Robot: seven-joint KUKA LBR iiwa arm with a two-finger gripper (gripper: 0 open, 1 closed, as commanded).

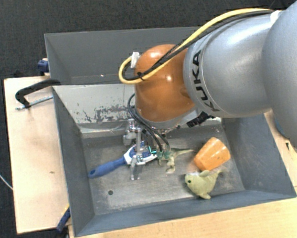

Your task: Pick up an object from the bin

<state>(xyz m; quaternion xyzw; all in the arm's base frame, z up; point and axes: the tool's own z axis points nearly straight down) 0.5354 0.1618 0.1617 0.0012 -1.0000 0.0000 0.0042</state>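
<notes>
While the hand (138, 158) sits at the right end of a blue-handled tool (107, 168) near the bin's (74, 166) centre — its opening cannot be told — an orange block (211, 154) and green plush toy (202, 184) lie lower right.

We seem to be in a robotics lab: a big silver KUKA-branded arm (248, 68) works over a grey sheet-metal bin (73, 166) on dark carpet (126, 4).

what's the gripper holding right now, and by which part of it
Cannot be told. The gripper is down on the bin floor at the white end of the blue-handled tool, but whether it grips that end is not visible.
</notes>
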